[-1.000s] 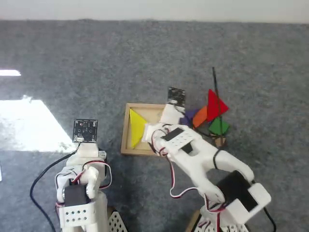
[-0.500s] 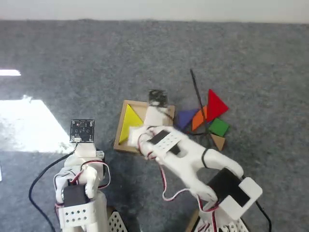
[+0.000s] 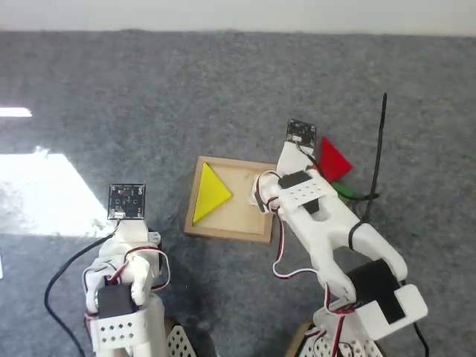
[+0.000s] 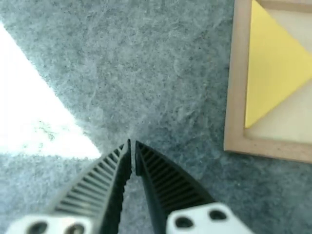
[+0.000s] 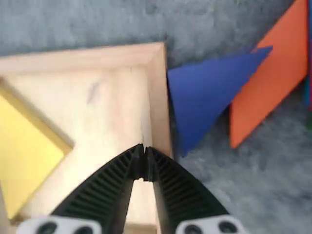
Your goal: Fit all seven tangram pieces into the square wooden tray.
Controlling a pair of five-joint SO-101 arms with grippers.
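Tray (image 3: 225, 233) w/ yellow triangle (image 3: 210, 192), blue triangle (image 5: 204, 97) beside rim

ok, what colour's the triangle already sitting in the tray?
Yellow. The triangle in the tray shows best in the high view.

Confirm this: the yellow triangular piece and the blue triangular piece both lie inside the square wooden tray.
Only the yellow triangular piece lies inside the square wooden tray; the blue triangular piece lies outside it, on the grey table beside the tray's rim, as the right wrist view shows.
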